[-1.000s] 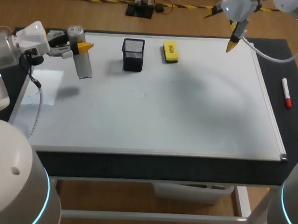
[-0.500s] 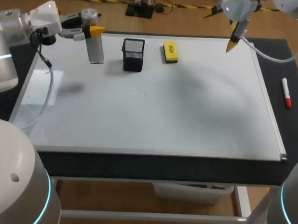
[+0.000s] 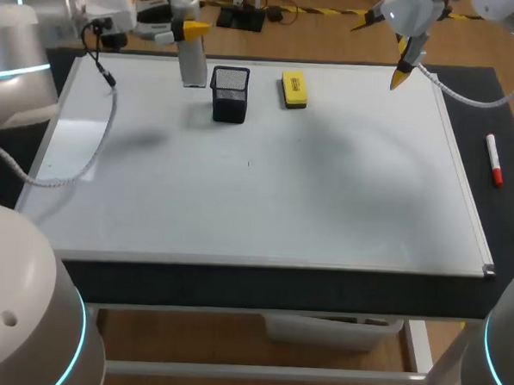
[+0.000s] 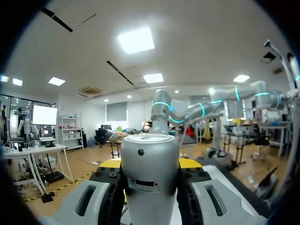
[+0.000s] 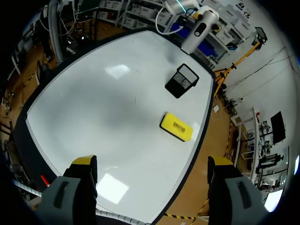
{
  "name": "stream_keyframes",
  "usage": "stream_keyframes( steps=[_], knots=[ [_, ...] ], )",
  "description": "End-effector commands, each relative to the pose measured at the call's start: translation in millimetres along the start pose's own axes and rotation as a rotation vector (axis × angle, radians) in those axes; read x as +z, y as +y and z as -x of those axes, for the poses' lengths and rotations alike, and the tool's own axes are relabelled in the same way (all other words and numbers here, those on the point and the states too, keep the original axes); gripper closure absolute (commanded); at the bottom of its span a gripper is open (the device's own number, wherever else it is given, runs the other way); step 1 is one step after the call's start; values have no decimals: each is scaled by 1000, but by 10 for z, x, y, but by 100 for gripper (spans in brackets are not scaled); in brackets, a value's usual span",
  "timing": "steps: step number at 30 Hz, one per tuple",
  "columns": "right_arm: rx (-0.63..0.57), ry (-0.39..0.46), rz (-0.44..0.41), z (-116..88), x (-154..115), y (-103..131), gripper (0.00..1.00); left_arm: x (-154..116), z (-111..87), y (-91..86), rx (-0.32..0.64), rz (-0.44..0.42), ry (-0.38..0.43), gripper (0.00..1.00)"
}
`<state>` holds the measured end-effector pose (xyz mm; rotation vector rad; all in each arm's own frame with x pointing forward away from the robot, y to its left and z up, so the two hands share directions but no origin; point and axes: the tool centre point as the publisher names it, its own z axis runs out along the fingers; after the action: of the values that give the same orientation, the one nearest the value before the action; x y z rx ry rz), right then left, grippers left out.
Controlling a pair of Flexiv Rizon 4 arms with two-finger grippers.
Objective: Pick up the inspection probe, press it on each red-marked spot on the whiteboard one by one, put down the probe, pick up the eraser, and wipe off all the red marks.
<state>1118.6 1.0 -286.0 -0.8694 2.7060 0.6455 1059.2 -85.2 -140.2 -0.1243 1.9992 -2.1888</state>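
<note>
Over the last second the left arm has carried the inspection probe (image 3: 192,51) from the whiteboard's left side to its back edge. The right arm has not moved.

The left gripper (image 3: 185,27) is clamped on the probe. In the left wrist view its fingers (image 4: 108,187) press on both sides of the silver cylinder (image 4: 150,173), and the yellow tips show just behind it. The probe hangs roughly upright, its lower end over the back rim of the whiteboard (image 3: 266,193). It is just left of the black mesh pen cup (image 3: 230,93), and its shadow lies on the board well apart from it.

The right gripper (image 3: 383,49) hangs above the board's back right corner with its fingers spread wide and nothing between them. Its wrist view looks down past the two yellow tips (image 5: 84,161) onto the board (image 5: 117,117).

The yellow eraser (image 3: 294,87) lies flat on the board near the back edge, just right of the mesh cup and apart from it. The right wrist view shows the same row: eraser (image 5: 176,126), cup (image 5: 182,80) and probe (image 5: 199,30).

A red marker (image 3: 494,160) lies on the black table (image 3: 495,93), beside the board's right edge.
</note>
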Motion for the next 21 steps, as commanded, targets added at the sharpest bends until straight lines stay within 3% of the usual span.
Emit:
stream_keyframes(
  steps=[1, 8, 21],
  knots=[
    [-2, 5, -2, 6, -9, -3, 0, 196, 144, 20, -11, 0, 59, 100],
    [-2, 5, -2, 6, -9, -3, 0, 429, 215, 92, -24, 0, 88, 100],
    [-2, 5, -2, 6, -9, -3, 0, 630, 370, 284, -22, -11, 80, 100]
  ],
)
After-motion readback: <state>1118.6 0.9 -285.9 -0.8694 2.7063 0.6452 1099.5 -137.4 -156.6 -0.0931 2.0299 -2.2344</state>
